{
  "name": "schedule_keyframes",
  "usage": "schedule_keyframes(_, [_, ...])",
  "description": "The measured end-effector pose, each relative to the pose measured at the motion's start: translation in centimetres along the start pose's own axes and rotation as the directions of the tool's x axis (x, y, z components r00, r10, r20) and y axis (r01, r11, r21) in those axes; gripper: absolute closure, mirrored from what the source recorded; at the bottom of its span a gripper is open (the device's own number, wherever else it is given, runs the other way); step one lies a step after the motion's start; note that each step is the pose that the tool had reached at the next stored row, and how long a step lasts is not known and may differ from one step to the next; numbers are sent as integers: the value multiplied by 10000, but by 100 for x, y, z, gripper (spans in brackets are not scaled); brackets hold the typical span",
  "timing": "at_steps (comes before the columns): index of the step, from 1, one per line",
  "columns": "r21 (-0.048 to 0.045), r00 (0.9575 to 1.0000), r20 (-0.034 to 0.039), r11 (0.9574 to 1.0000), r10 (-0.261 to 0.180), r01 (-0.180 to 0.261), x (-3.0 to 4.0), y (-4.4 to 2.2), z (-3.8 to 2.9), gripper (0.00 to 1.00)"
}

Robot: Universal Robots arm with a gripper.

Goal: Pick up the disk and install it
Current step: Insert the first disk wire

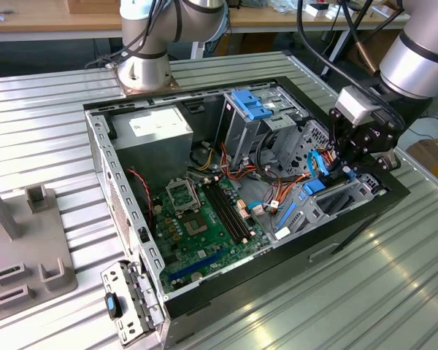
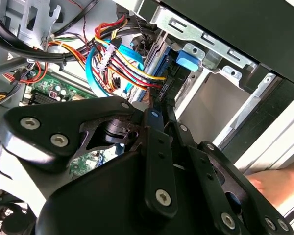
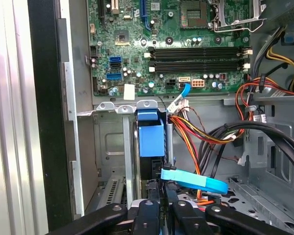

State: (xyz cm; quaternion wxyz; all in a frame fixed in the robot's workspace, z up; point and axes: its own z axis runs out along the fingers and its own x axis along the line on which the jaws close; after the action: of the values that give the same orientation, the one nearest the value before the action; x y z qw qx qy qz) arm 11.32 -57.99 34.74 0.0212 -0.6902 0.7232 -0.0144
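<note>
The disk [image 3: 151, 139] stands on edge in a slot of the drive bay at the open computer case's front corner; its blue carrier end faces the motherboard. It also appears as a blue tab [image 2: 188, 61] in the second wrist view and low in the bay [image 1: 313, 186] in the exterior view. My gripper [image 1: 348, 166] hangs over that bay at the exterior view's right. Its black fingers [image 3: 149, 208] are drawn together, tips [image 2: 158, 100] right at the disk's other end among the cables. They are closed on something there.
A flat blue cable [image 3: 196, 182] and bundled coloured wires [image 2: 122, 63] crowd the gripper. The motherboard [image 3: 186, 58], power supply [image 1: 157, 131] and an upright bay with a blue latch [image 1: 252, 106] sit inside the case. A person's hand [image 2: 279, 186] rests outside the case wall.
</note>
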Motion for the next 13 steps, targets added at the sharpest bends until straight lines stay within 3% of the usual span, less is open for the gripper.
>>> schedule_keyframes(13, [-1, 10000, -8, 10000, 96, -96, -9, -8, -7, 83])
